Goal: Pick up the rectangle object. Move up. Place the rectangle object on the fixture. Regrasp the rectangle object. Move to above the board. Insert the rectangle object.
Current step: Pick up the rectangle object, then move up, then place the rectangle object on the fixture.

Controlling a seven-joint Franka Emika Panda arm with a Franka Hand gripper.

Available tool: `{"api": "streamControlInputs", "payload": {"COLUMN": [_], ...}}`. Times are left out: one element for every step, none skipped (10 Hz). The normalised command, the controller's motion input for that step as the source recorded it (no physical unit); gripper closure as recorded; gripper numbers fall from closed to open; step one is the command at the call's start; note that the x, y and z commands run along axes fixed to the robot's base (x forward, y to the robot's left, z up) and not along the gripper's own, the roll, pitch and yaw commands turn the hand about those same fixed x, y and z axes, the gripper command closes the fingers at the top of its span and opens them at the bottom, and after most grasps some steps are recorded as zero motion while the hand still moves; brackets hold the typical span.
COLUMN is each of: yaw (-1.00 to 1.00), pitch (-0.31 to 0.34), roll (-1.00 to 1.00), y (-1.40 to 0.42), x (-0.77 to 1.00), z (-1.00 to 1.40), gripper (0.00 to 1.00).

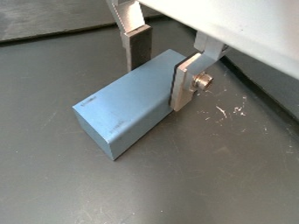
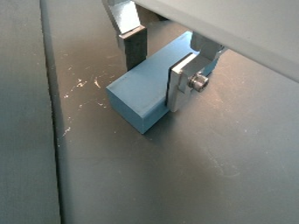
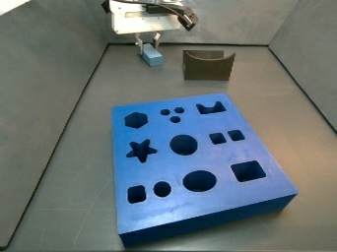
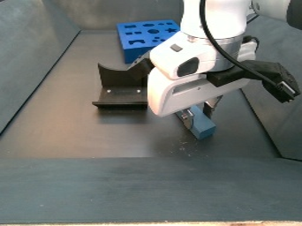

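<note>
- The block lies flat on the grey floor, well away from the blue board and beside the dark grey holder, which stands apart from it in both side views.
- The claw is down over one end of the block. In both wrist views a silver finger with a bolt lies against one long side face, and the other finger stands at the opposite side.
- Whether the fingers are already pressing or only straddling the block, I cannot tell; the far pad's contact is hidden behind the block.
- Handling, as a judgement: it looks rigid and solid, with plain smooth faces, so it should not give under the squeeze but could slip or swing if held lightly. It seems small and light enough for the claw.
- Where to hold: across the narrow width, on the two long side faces, as the fingers now stand. Their place near one end rather than the middle may let the free end sag or twist on lifting.
- Its long axis lies level on the floor, running out from between the fingers, square to the line on which they close. In a side view one end points roughly toward the board.
</note>
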Motion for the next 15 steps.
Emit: {"api": "streamControlInputs", "payload": {"yaw": [0.00, 0.00, 0.00, 0.00, 0.00, 0.00, 0.00, 0.00, 0.00, 0.00, 0.03, 0.02, 0.01, 0.00, -0.01], "pitch": [0.000, 0.000, 0.000, 0.000, 0.000, 0.000, 0.000, 0.000, 0.000, 0.000, -0.001, 0.051, 0.095, 0.000, 0.028], "roll": [0.00, 0.00, 0.00, 0.00, 0.00, 0.00, 0.00, 0.00, 0.00, 0.00, 0.03, 0.03, 0.04, 0.00, 0.00], "y": [0.00, 0.00, 0.00, 0.00, 0.00, 0.00, 0.00, 0.00, 0.00, 0.00, 0.08, 0.07, 0.04, 0.00, -0.01], "x": [0.00, 0.00, 0.00, 0.00, 0.00, 0.00, 0.00, 0.00, 0.00, 0.00, 0.03, 0.00, 0.00, 0.00, -0.01], "z": [0.00, 0.00, 0.00, 0.00, 0.00, 0.00, 0.00, 0.00, 0.00, 0.45, 0.43, 0.34, 0.22, 1.00, 1.00], "gripper": [1.00, 1.00, 1.00, 1.00, 1.00, 1.00, 1.00, 1.00, 1.00, 1.00, 1.00, 1.00, 1.00, 1.00, 1.00]}}
